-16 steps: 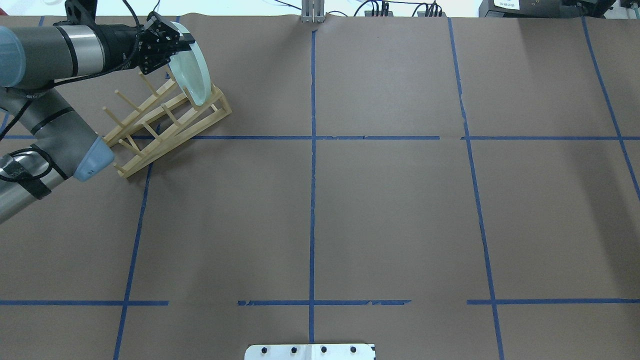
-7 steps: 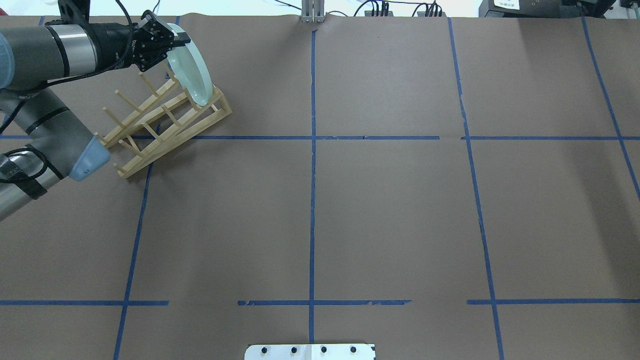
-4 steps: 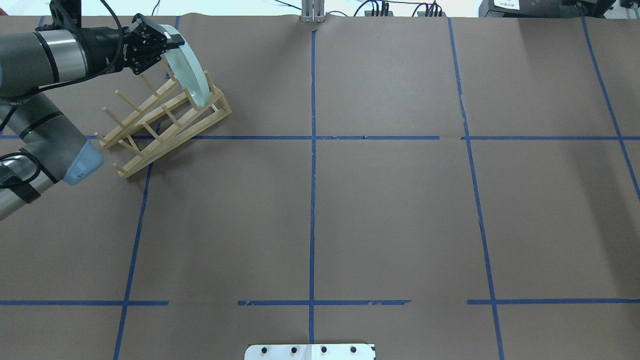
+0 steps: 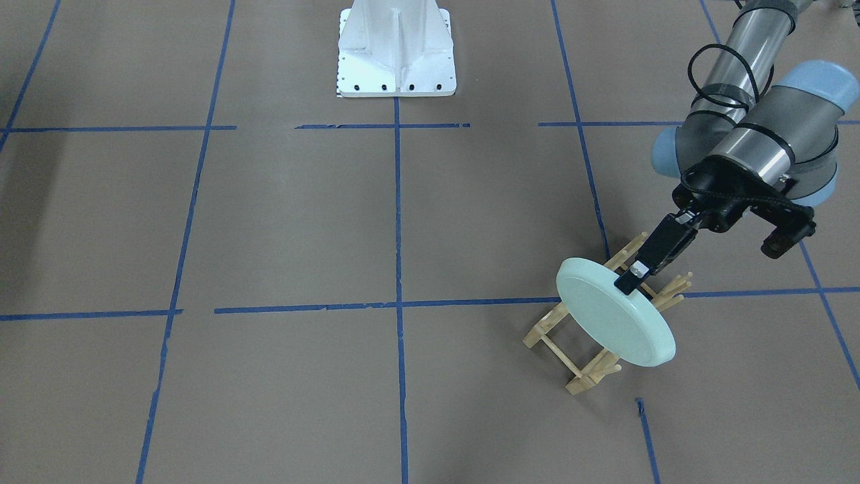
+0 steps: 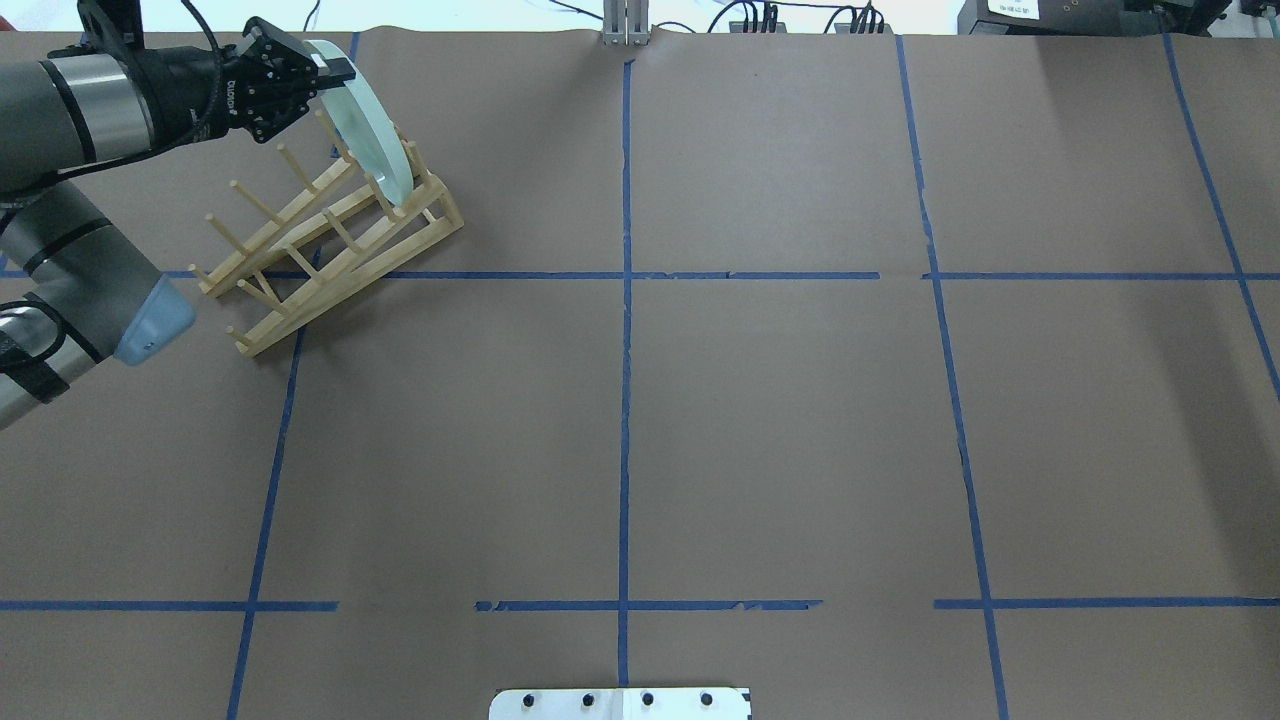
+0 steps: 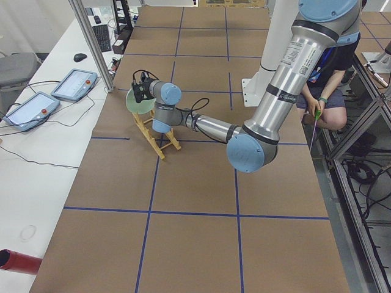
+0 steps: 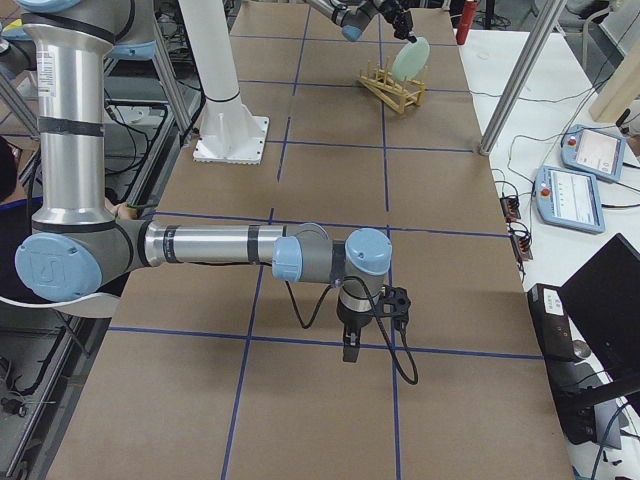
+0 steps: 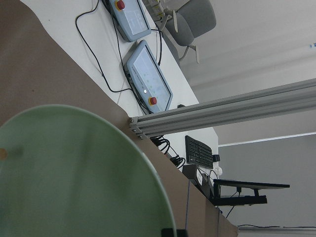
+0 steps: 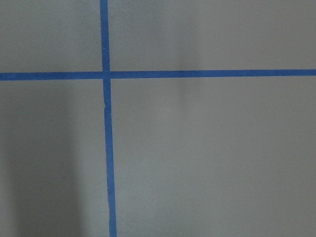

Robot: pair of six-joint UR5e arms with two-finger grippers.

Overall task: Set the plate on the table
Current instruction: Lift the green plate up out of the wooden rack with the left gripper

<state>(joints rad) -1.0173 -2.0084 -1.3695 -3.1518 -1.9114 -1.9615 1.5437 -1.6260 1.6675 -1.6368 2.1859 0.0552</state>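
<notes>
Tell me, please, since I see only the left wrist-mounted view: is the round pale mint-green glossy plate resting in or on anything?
Observer: The plate is held on edge with its lower rim among the pegs at the far end of a light wooden peg rack. I cannot tell whether it rests there or is just lifted.
Operator: Is anything gripping it?
Observer: The left gripper is closed on its upper rim.
Operator: And where is the right arm?
Observer: The right gripper points down over the brown paper-covered table, far from the rack.
</notes>
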